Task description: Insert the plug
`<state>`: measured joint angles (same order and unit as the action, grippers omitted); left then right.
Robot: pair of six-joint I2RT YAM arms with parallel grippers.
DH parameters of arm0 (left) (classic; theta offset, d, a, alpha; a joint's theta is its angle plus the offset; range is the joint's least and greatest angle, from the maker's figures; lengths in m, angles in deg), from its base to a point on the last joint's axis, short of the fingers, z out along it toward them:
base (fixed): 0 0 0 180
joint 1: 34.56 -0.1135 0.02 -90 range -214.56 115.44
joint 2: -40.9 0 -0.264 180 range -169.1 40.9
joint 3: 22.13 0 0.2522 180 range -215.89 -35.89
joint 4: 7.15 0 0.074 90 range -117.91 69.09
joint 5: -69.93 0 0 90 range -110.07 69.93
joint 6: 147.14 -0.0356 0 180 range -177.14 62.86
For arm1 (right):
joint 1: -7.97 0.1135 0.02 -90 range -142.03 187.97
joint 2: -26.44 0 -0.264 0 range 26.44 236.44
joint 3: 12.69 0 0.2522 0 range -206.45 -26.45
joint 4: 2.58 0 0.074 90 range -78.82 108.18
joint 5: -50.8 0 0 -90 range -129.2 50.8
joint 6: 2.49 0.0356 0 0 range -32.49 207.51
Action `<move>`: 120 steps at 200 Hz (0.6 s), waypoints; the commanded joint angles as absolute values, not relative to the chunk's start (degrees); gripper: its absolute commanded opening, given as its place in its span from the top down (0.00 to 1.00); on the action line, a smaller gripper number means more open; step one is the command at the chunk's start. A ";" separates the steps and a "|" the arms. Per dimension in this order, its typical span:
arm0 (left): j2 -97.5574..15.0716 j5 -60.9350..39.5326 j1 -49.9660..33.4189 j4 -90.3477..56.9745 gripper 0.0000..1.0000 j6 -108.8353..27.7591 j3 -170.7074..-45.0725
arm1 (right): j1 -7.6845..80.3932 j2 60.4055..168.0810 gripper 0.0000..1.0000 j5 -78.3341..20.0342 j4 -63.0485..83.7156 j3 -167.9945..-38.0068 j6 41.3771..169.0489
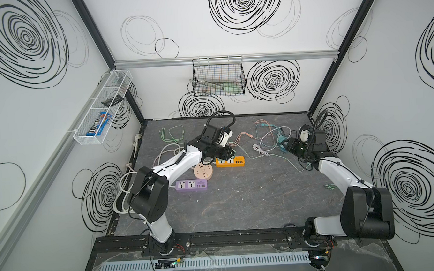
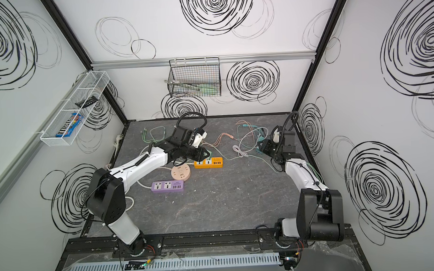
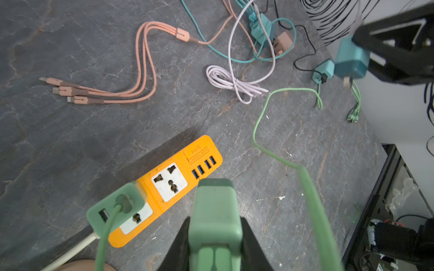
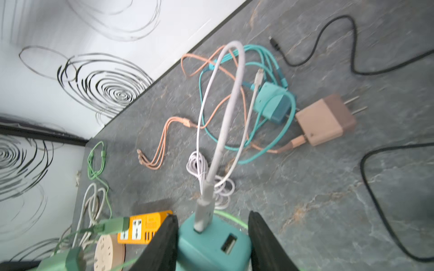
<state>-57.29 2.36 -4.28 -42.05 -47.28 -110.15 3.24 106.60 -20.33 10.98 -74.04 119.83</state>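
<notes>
The left pincer (image 3: 215,220) is clenched on a green plug (image 3: 215,199), which it holds above the bench (image 3: 70,122). The orange power strip (image 3: 204,152) lies just beside and below the pincer's tips, with one white socket (image 3: 169,181) free and a second green adapter (image 3: 112,208) seated in the socket next to it. The right pincer (image 4: 212,217) is clamped on a teal charger (image 4: 206,248) with a white cable (image 4: 225,117) plugged into its top, raised off the bench and well apart from the strip.
</notes>
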 commanded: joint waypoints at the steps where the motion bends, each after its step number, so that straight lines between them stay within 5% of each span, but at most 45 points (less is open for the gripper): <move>1: -53.61 6.79 -4.08 -41.17 1.00 -50.02 -109.04 | 2.16 111.59 0.60 -26.16 8.12 -76.62 124.58; 48: -53.74 7.66 -4.23 -42.26 1.00 -51.26 -109.61 | 0.33 117.58 0.56 -29.60 8.38 -78.04 123.99; 93: -52.88 9.44 -4.60 -42.20 1.00 -52.04 -109.37 | -2.42 110.65 0.23 -32.82 13.21 -73.33 123.66; 120: -52.57 11.38 -5.32 -41.87 1.00 -52.05 -109.28 | -7.08 104.70 0.13 -33.88 16.36 -67.84 125.42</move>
<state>-55.06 8.33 -4.41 -43.30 -50.80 -109.27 -3.60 109.47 -31.13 11.65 -71.94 123.70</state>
